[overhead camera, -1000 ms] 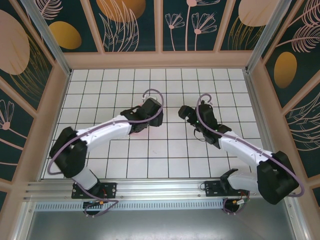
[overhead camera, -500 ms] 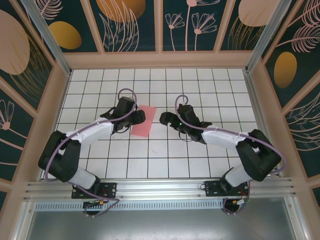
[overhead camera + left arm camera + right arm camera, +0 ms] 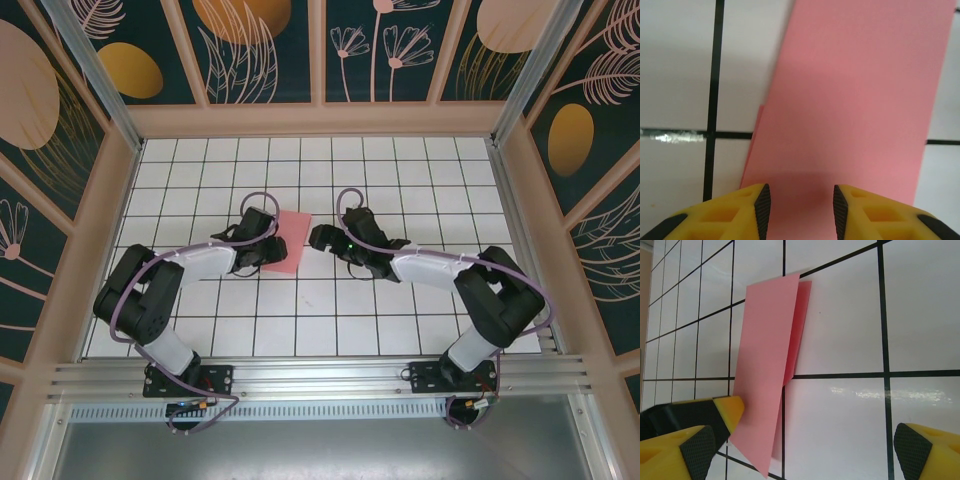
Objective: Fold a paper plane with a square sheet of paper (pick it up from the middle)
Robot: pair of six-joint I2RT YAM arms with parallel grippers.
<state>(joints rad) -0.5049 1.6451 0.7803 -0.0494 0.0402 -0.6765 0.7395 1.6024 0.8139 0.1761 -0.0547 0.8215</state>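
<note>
Square sheet of paper point(image 3: 290, 240) lies folded double, salmon-pink, edges slightly misaligned.

One paper sheet point(image 3: 291, 237), two pincers point(image 3: 801, 205) point(image 3: 805, 452)

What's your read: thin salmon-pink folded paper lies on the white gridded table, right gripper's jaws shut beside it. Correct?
No. On the right gripper the jaws stand wide open, as the right wrist view shows. The thin salmon-pink folded paper does lie on the white gridded table beside it.
</note>
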